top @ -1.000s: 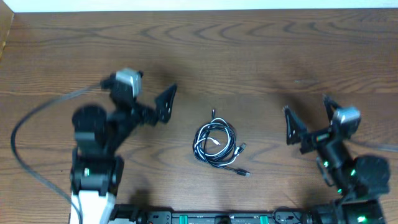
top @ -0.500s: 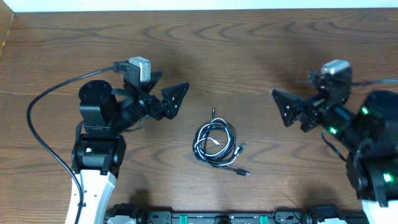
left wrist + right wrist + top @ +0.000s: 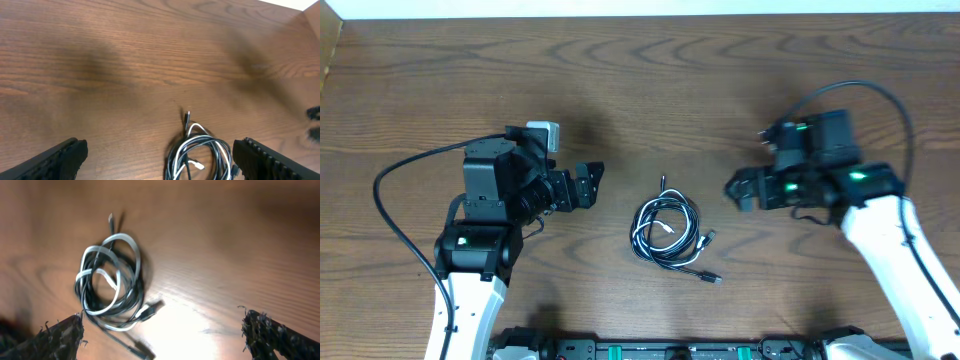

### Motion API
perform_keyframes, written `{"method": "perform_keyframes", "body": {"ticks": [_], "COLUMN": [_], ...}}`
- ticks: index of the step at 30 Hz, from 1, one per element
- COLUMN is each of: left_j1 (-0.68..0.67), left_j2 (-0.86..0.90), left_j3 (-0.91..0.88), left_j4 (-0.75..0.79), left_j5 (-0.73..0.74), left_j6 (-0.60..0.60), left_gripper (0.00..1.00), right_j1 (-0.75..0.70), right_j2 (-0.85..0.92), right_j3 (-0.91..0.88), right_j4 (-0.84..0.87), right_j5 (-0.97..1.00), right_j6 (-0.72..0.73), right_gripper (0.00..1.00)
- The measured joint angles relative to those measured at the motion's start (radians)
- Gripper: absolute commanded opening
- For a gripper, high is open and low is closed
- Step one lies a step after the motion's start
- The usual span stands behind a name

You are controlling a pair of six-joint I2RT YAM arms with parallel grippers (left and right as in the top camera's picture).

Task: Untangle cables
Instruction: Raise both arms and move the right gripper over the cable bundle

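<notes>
The cables [image 3: 667, 232] lie in one coiled tangle of black and whitish strands on the wooden table [image 3: 650, 80], with small plug ends sticking out at top and lower right. My left gripper [image 3: 588, 182] is open and empty, to the left of the coil. My right gripper [image 3: 740, 190] is open and empty, to the right of it. The left wrist view shows the coil [image 3: 197, 157] between my wide-open fingers [image 3: 160, 157], ahead of them. The right wrist view shows the coil [image 3: 111, 285] near my left finger, jaws [image 3: 165, 335] wide open.
Thick black arm wires loop at the far left [image 3: 385, 210] and above the right arm [image 3: 880, 100]. The table's back edge meets a white wall [image 3: 650, 8]. A rail with green lights runs along the front edge [image 3: 670, 350].
Both arms lowered toward the cable coil. The right gripper moved left and closer to it; the left gripper dropped slightly. The coil has not moved.
</notes>
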Motion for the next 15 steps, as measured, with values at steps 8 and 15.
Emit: {"method": "perform_keyframes", "body": {"ticks": [8,15], "left_j1": [0.000,0.000], "left_j2": [0.000,0.000], "left_j3": [0.000,0.000], "left_j4": [0.000,0.005], "left_j5": [0.005,0.035], "left_j6": [0.003,0.003], "left_gripper": [0.98,0.98], "right_j1": [0.227,0.262], "right_j2": [0.085,0.103], "right_j3": [0.000,0.000], "right_j4": [0.098,0.154], "right_j5": [0.033,0.069], "right_j6": [0.002,-0.024], "right_gripper": [0.91,0.67]}}
